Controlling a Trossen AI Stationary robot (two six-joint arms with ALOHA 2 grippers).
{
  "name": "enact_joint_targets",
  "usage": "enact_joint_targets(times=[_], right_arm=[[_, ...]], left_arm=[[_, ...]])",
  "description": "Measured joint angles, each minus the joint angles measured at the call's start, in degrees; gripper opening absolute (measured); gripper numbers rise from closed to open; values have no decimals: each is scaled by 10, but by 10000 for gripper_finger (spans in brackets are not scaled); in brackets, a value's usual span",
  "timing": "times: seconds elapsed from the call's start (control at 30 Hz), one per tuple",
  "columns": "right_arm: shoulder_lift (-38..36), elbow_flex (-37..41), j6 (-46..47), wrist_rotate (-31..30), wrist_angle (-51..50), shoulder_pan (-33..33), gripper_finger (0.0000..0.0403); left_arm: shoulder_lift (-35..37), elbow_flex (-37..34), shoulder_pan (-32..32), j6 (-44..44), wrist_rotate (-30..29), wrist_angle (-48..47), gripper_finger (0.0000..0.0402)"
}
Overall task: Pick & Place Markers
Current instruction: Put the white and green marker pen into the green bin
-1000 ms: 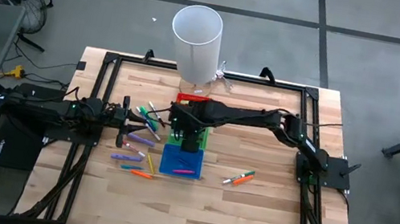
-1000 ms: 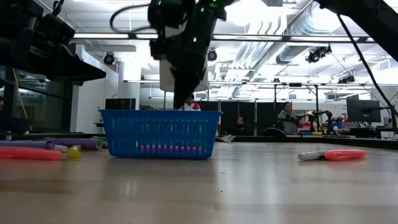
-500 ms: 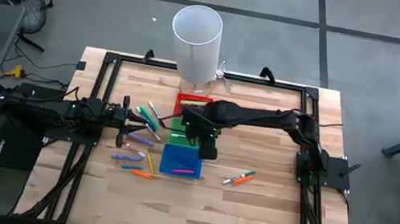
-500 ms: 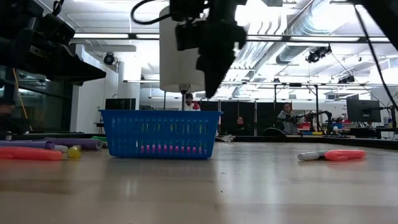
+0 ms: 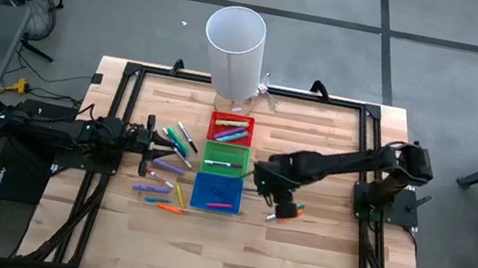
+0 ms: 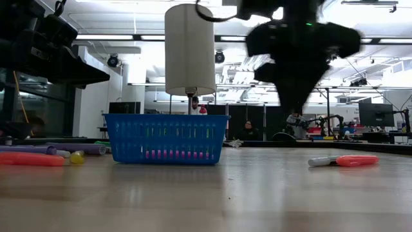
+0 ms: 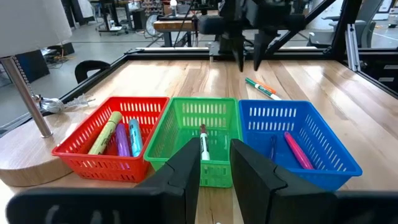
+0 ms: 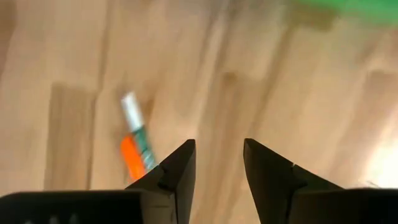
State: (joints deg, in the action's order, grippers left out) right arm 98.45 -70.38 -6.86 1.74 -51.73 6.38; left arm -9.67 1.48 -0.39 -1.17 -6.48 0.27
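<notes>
- Right gripper (image 5: pixel 278 202) had swung off the bins toward the two loose markers (image 5: pixel 285 212) right of the blue bin (image 5: pixel 216 192); fingers spread, empty. Probably lining up the next pick.
- Left gripper (image 5: pixel 152 139) waited by the marker pile (image 5: pixel 165 166), unmoved, fingers apart, nothing between them.
- Red bin (image 5: pixel 230 130) and green bin (image 5: pixel 225 157) held markers.
- Motion blur in the right wrist view; exact marker colours there unclear.
</notes>
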Motion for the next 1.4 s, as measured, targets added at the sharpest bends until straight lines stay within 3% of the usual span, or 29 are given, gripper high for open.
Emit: enact_joint_targets(times=[0.17, 0.33, 1.4], right_arm=[[-6, 34, -40, 35, 13, 37, 124], [-6, 51, -38, 20, 59, 65, 124], [108, 52, 19, -8, 113, 109, 124]], left_arm=[[0, 0, 0, 0, 0, 0, 85], [0, 0, 0, 0, 0, 0, 85], [0, 0, 0, 0, 0, 0, 85]])
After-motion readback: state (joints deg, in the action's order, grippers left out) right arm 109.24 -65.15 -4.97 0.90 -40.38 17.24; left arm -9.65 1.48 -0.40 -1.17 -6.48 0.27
